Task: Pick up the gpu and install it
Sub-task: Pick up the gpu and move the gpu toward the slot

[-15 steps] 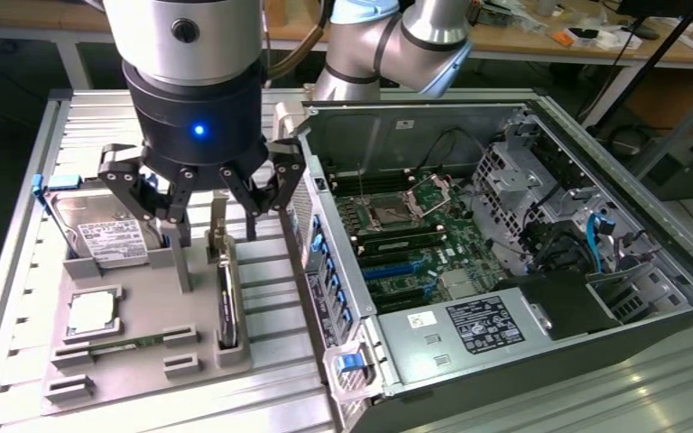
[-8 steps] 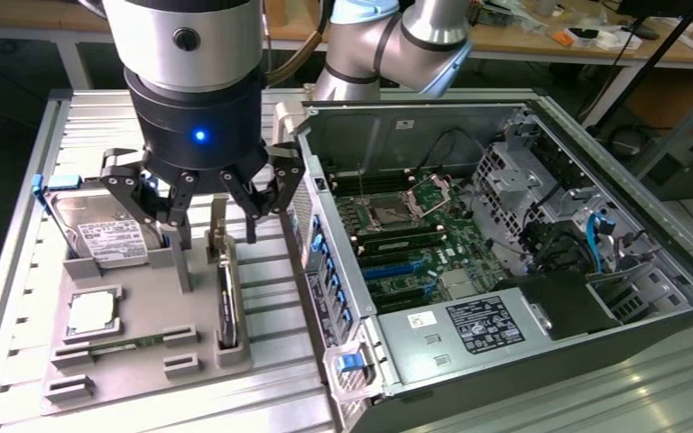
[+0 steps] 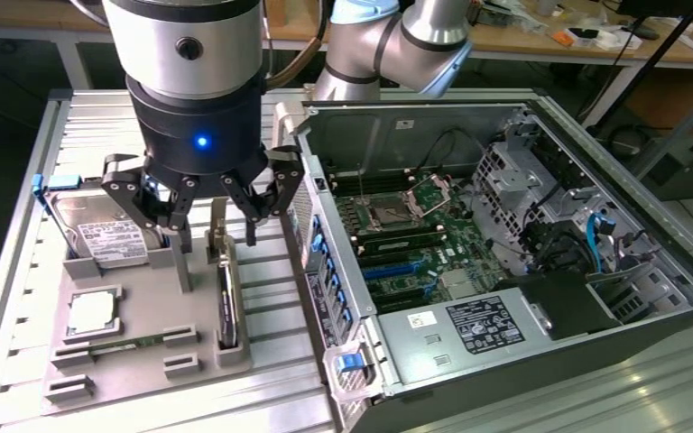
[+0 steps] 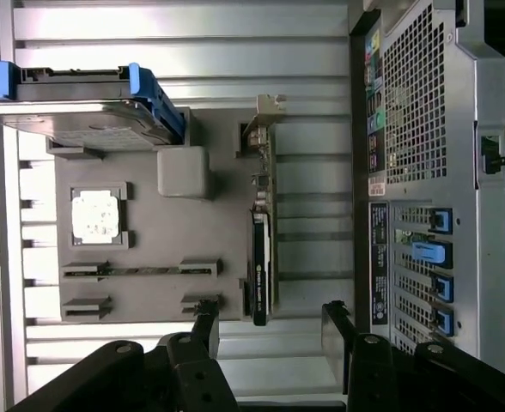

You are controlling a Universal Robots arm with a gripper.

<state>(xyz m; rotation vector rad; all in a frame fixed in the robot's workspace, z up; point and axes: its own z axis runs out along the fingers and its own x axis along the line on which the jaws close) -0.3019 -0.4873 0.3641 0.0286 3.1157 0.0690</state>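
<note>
Hovering over the grey plastic fixture tray (image 3: pixel 142 365) on the slatted aluminium table (image 3: pixel 10 298), jaws spread wide, gripping nothing. Thin black gpu card (image 3: pixel 226 302) with silver end bracket stands on edge in the tray slot nearest the open grey metal PC case (image 3: pixel 635 271), in line below the jaws, not gripped. Silver hard drive (image 3: pixel 104 236) with blue frame sits at the tray's opposite side.

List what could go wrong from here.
The gpu stands on its thin edge in the tray; the open gripper closing off-centre might tilt or jam it. A finger could strike the grey post beside the card. The computer case stands close, so a lift might clip its wall.
</note>
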